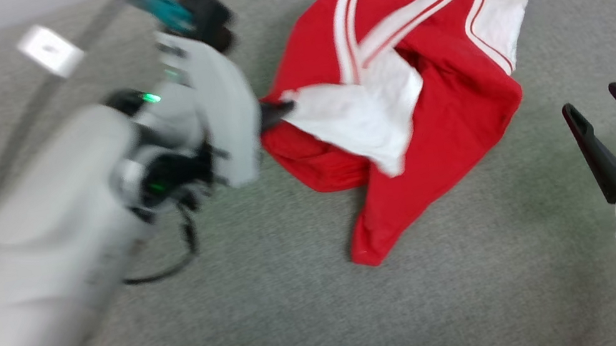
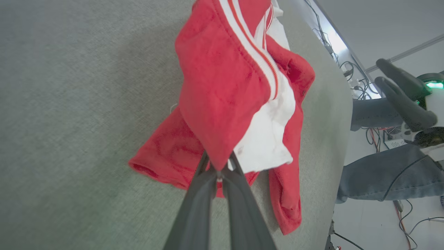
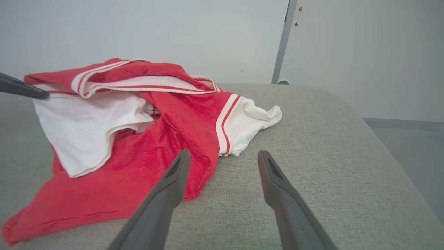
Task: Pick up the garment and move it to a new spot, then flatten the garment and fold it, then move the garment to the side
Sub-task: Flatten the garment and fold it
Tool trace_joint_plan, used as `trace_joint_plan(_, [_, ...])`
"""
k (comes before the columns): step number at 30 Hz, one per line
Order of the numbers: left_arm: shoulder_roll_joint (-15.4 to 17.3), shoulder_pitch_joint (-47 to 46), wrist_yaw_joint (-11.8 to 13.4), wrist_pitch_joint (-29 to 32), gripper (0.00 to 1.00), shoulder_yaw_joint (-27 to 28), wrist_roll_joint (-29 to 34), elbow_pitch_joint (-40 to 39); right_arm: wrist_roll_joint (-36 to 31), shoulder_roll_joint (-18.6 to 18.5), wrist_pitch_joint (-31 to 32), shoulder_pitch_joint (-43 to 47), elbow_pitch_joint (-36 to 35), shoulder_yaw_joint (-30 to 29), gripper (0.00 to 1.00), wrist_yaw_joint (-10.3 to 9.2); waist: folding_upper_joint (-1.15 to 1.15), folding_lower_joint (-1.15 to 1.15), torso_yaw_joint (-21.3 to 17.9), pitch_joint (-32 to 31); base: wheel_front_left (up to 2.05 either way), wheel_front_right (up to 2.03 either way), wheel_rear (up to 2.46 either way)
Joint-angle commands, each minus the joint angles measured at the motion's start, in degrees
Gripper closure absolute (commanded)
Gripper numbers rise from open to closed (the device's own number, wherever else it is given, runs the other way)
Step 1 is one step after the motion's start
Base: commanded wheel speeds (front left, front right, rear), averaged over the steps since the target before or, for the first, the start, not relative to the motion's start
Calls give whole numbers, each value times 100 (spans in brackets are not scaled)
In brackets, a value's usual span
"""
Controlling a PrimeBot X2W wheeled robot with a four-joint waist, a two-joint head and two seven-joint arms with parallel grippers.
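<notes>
- At the garment's (image 1: 449,110) left edge, what is the left claw (image 1: 278,111) doing?
- Its two dark fingers (image 2: 197,208) are pressed together on a fold there: red cloth, with a white panel just beside it. The left wrist view shows a narrow pinch, right at the tips, and the cloth rises away from them in a ridge.
- So the pickup is the step in hand?
- I judge so. The garment lies crumpled on the grey cushion (image 1: 243,311), bunched in the middle, with one red corner trailing toward the near side. To do it well, lift slowly and straight up so the thin pinch does not slip off. Watch whether the trailing corner drags, and get all of it clear of the cushion before carrying it to the new spot.
- And to the right of the garment?
- The right claw (image 1: 592,97) hangs near it, fingers spread wide, holding nothing. Its own wrist view shows the garment's red hem just past one finger, and I see no contact.
</notes>
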Motion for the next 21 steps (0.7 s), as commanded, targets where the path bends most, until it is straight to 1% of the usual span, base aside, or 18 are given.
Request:
trace_joint_plan(1, [57,-60,5,52,100,49,-75,-46,35,16,11,74,-18,-28,0,-4,0,0,175,-153,0,0,0])
trace_joint_plan(3, [303,-168,27,260,100,206,-281,-147,50,34,35,130,-41,-18,0,-4,0,0,265,-217,0,0,0])
trace_joint_plan(7, [849,-415,304,885,100,367,-519,-400,60,61,101,194,-100,-5,0,-5,0,0,410,-231,0,0,0])
trace_joint_plan(10, [1259,-625,499,1378,100,265,-362,-515,67,67,144,109,-152,68,0,-5,0,0,440,-132,0,0,0])
trace_joint_plan(12, [1433,-752,594,1583,100,170,-201,-500,75,76,165,31,-176,138,0,-4,0,0,421,-41,0,0,0])
trace_joint_plan(15, [1542,-888,700,1526,100,59,142,-245,83,94,154,-89,-181,229,0,-5,0,0,346,124,0,0,0])
trace_joint_plan(17, [1532,-927,750,1347,100,-8,374,39,84,120,136,-163,-172,316,0,-4,0,0,262,240,0,0,0])
trace_joint_plan(18, [1516,-948,754,1232,100,-30,481,196,90,135,127,-205,-164,365,0,-4,0,0,208,302,0,0,0])
trace_joint_plan(21, [1457,-1011,630,744,100,-83,804,668,88,158,95,-309,-124,470,0,-4,0,0,56,463,0,0,0])
